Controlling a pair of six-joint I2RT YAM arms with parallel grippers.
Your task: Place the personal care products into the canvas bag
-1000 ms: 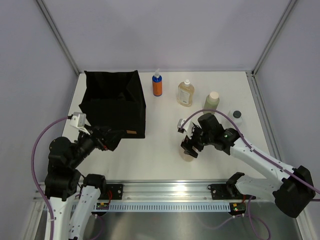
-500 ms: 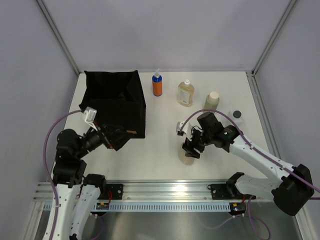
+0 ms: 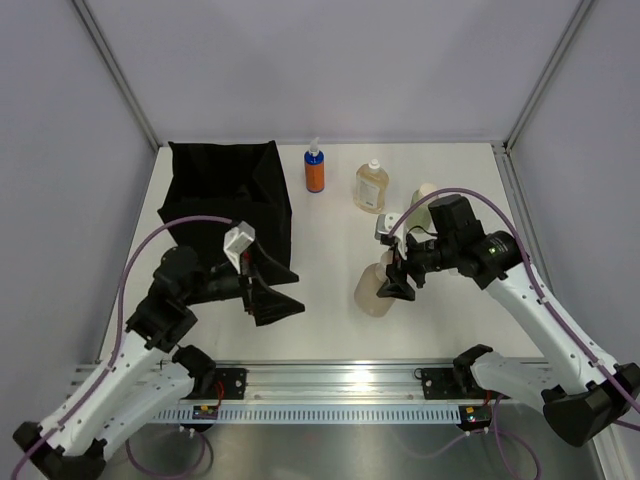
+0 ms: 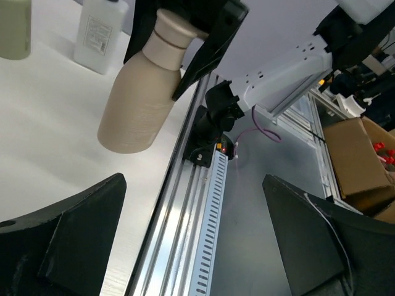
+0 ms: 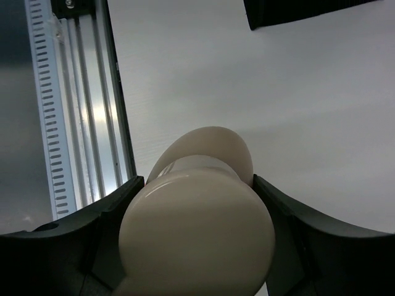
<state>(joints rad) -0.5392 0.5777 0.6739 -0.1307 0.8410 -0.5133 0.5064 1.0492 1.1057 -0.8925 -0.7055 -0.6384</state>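
My right gripper [image 3: 396, 279] is shut on the tan cap of the beige bottle [image 3: 374, 292] and holds it tilted, base low over the table. In the right wrist view the cap [image 5: 197, 237] fills the space between the fingers. The black canvas bag [image 3: 225, 195] stands open at the back left. My left gripper [image 3: 276, 302] is open and empty by the bag's front right corner, facing the beige bottle [image 4: 137, 102]. The orange spray bottle [image 3: 315, 170] and the clear amber bottle [image 3: 371, 187] stand at the back. The pale green bottle [image 3: 424, 191] is half hidden behind my right arm.
The left wrist view shows a whitish labelled bottle [image 4: 99, 34] beside the pale green bottle [image 4: 13, 28]; my right arm hides it from the top camera. The aluminium rail [image 3: 340, 380] runs along the near edge. Grey walls enclose the table.
My left arm swung right, from the bag's front left to its front right corner, jaws open. My right gripper raised and tilted the beige bottle, shifting slightly back and right.
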